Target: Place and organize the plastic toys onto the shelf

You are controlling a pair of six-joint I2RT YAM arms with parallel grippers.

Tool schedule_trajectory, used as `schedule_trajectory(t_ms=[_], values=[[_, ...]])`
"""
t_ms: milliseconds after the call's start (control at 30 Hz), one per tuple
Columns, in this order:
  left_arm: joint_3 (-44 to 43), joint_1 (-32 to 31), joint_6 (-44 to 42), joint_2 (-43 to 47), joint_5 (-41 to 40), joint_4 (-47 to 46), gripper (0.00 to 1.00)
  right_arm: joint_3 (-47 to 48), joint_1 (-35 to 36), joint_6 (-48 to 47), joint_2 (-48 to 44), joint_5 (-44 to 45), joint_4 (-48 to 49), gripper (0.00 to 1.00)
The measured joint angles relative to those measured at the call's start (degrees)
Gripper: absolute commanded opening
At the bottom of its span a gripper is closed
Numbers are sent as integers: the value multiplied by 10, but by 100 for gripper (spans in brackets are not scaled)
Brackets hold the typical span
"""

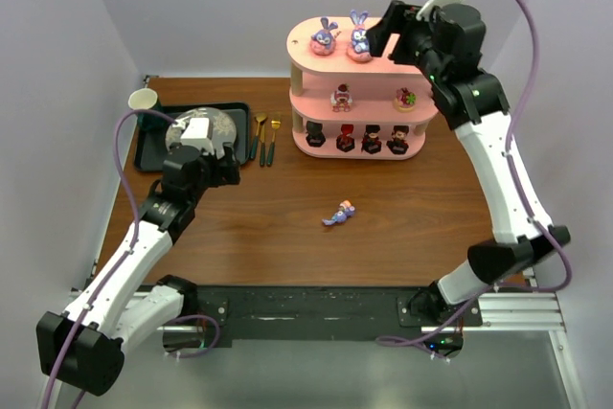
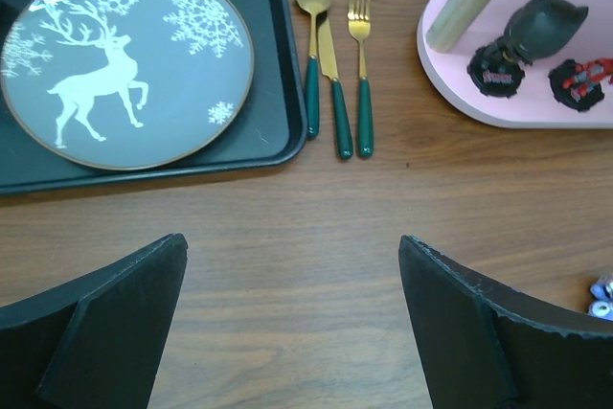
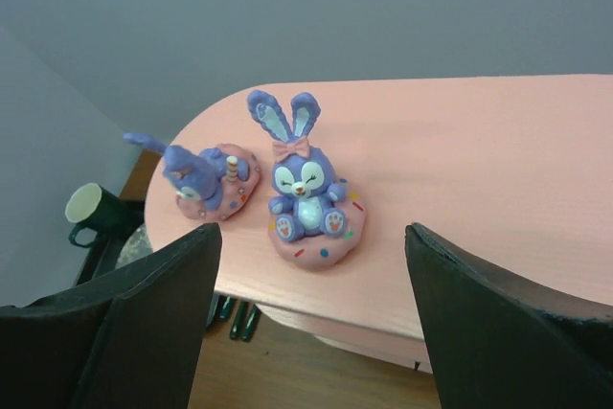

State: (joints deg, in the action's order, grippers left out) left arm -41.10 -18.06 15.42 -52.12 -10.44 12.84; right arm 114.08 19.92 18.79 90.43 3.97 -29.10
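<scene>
The pink shelf [image 1: 383,62] stands at the far right of the table. Two purple bunny toys [image 1: 324,38] [image 1: 359,37] sit on its top, and show in the right wrist view [image 3: 306,184] [image 3: 201,177]. Two small toys sit on the middle tier. Four toys [image 1: 371,141] stand on the bottom tier. A third bunny [image 1: 339,214] lies on the table. My right gripper [image 1: 391,34] [image 3: 313,233] is open and empty just right of the top bunnies. My left gripper [image 1: 225,168] [image 2: 292,238] is open and empty above bare wood.
A black tray [image 1: 144,155] with a deer plate [image 2: 124,64] lies at the far left, with a cup [image 1: 144,100] behind it. Gold cutlery with green handles [image 2: 335,64] lies between the tray and the shelf's bottom tier [image 2: 536,112].
</scene>
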Motion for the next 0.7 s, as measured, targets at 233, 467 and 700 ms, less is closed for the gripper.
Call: schedule_trajectory(t_ms=[233, 467, 700], values=[[16, 0, -1, -2, 45, -12, 97, -184, 0, -12, -160, -18, 36, 84], [17, -19, -2, -28, 130, -30, 97, -495, 0, -1, -367, -56, 54, 85], [15, -133, 57, -94, 156, -33, 96, -716, 0, 8, -491, -86, 64, 85]])
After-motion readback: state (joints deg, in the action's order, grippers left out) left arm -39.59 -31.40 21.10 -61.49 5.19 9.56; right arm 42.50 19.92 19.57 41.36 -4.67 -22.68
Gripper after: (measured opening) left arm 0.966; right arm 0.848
